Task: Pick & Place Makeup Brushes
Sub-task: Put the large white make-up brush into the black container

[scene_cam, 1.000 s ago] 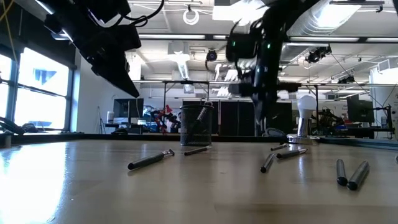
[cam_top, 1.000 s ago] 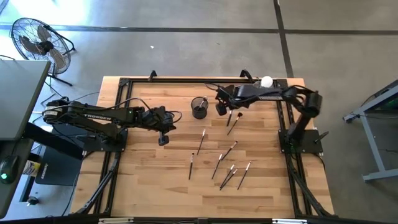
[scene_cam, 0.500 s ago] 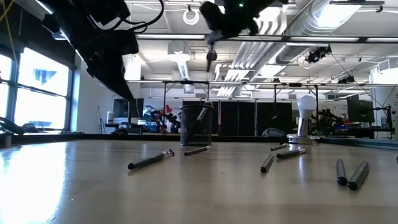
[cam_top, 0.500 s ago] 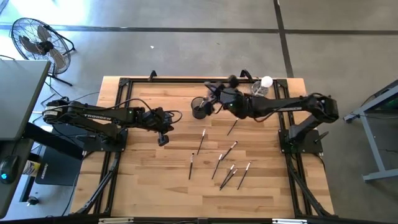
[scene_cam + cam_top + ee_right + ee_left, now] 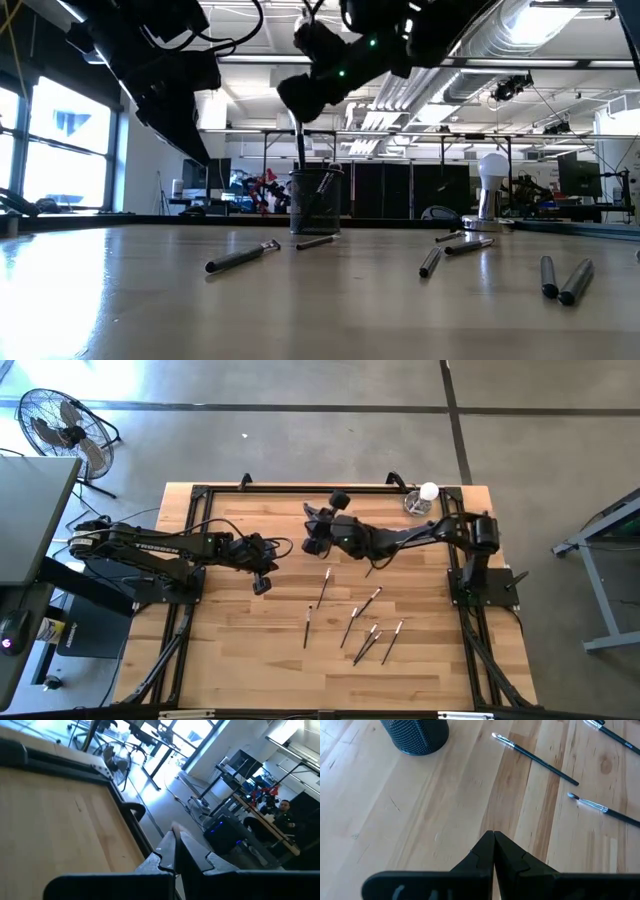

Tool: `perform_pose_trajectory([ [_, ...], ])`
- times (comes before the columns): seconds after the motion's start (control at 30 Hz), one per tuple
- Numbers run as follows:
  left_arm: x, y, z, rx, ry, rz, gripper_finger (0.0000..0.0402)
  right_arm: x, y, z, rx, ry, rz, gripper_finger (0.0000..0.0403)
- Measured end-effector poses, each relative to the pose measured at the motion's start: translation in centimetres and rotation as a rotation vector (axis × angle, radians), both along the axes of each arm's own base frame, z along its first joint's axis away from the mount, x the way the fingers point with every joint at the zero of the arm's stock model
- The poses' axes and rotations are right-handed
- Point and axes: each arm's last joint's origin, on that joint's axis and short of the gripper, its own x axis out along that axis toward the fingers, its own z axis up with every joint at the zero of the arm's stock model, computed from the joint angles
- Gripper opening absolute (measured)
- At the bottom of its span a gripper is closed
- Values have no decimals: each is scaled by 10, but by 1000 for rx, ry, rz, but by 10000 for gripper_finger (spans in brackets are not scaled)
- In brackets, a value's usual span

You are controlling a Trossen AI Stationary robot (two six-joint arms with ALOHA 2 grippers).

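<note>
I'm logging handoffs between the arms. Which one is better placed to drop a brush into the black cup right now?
The right. Its gripper hangs directly over the black cup, with a brush pointing down into it. The left gripper waits off to the side, fingers shut on nothing.

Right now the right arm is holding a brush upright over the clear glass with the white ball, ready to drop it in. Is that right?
Not quite. The right gripper holds the brush upright over the black mesh cup, not the glass. The low view shows the brush's lower end at the cup's mouth, and the high view shows the clear glass with the white ball standing apart, near the table's far corner.
</note>
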Motion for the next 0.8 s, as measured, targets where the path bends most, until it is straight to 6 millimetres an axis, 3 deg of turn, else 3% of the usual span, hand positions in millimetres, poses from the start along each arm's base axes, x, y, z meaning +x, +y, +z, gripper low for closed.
perform_pose_trajectory([
  [0.4, 0, 0, 0, 0, -2, 0, 0, 0, -15, -16, 71, -2, -20, 3],
  [0.8, 0, 0, 0, 0, -2, 0, 0, -8, -14, -36, 125, 51, -19, 51],
])
